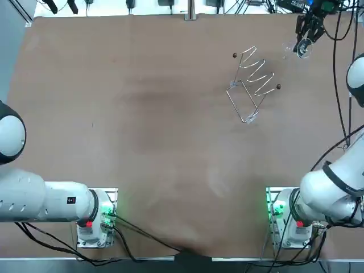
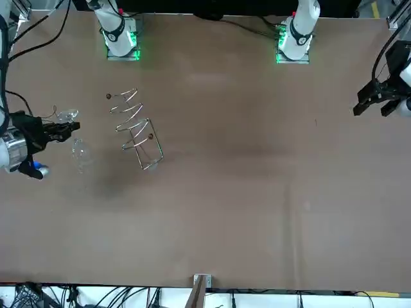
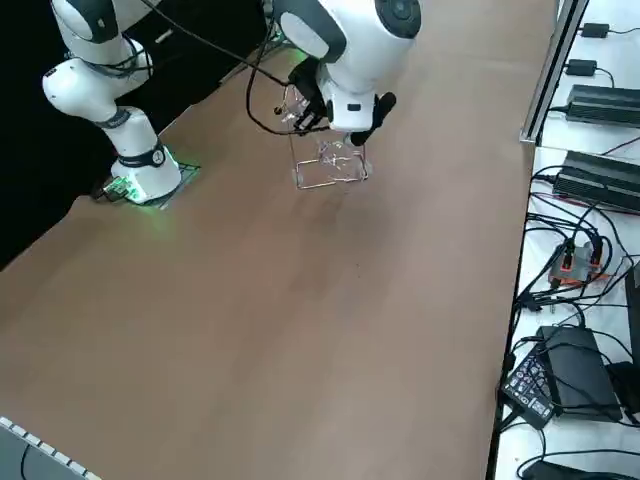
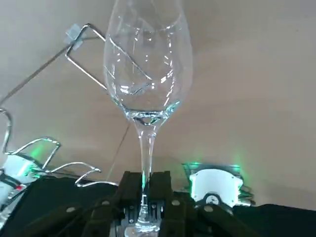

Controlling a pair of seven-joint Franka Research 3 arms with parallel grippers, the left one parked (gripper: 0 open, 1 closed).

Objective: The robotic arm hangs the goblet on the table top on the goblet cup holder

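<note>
Right jaws tight on goblet (image 4: 146, 74) stem, above table (image 1: 142, 114), near wire cup holder (image 1: 253, 85).

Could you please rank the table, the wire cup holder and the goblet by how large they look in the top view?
1. table
2. wire cup holder
3. goblet, clearly smallest, its stem clamped in the right gripper near the table's far right corner

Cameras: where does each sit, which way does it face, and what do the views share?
Top: overhead, looking down on table; both arm bases at bottom, right gripper top right.
Front: across the table, facing the robot; bases at top, gripper at left.
Right side: raised at robot's right, looking diagonally; right arm near holder.
Wrist: on right arm, looking along fingers shut on goblet stem.
Shared: holder appears in all four.
</note>
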